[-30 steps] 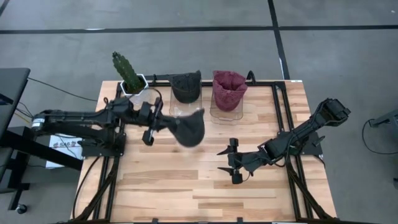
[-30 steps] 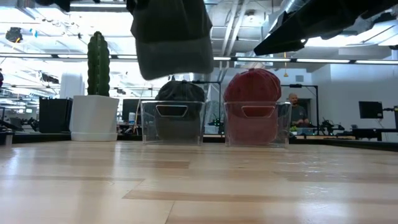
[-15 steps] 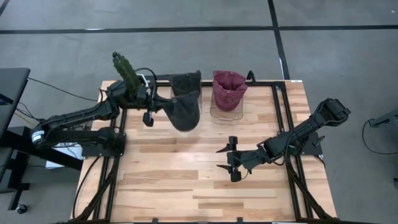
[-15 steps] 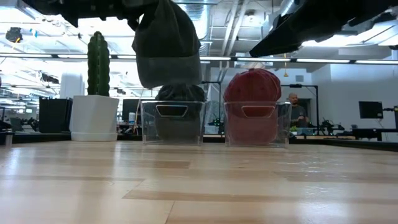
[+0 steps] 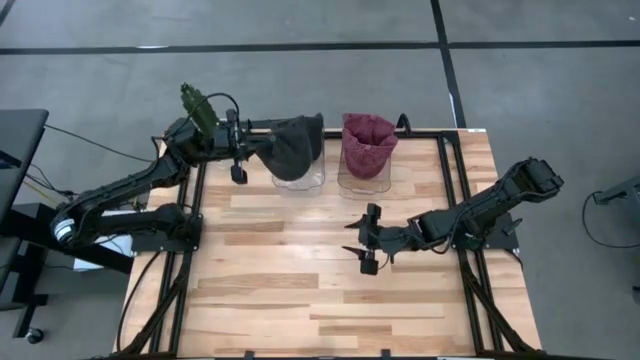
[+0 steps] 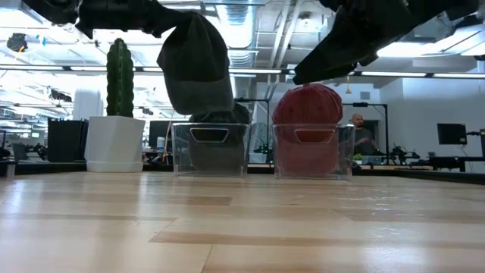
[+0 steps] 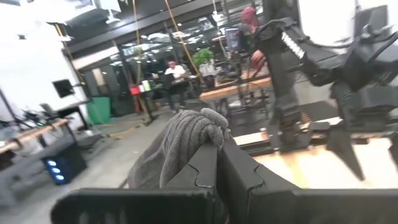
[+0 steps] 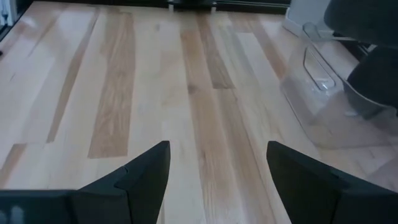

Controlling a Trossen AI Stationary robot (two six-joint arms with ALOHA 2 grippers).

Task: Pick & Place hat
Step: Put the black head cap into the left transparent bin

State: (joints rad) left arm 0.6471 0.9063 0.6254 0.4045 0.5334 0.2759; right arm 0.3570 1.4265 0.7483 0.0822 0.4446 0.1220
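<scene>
A dark grey knit hat [image 5: 290,150] hangs from my shut left gripper [image 5: 252,150] at the table's far side, over the left clear bin [image 5: 300,180]. The low view shows this hat [image 6: 197,68] above the bin [image 6: 208,150], where another dark hat [image 6: 227,144] sits. Whether the two hats touch is unclear. A red hat [image 5: 368,143] fills the right clear bin [image 5: 362,182]. My right gripper [image 5: 362,245] hovers open above the middle of the table, with nothing between its fingers [image 8: 146,174]. My left gripper pinches a bunched fold of the hat's knit cloth [image 7: 194,132] between its two fingers. The fingers come nearly level from the table's left. The hat hangs slack beyond and below them, clear of the table.
A cactus in a white pot [image 6: 116,114] stands at the far left corner, right beside my left arm [image 5: 150,180]. Bare wooden table top [image 5: 300,280] spreads in front of the bins. People and desks show in the room beyond.
My left gripper has swung toward the table's far edge with the hat and rolled somewhat. The hat has gone from above the middle of the table to above the left bin. My right gripper has drifted slightly toward the table's far edge, still open.
</scene>
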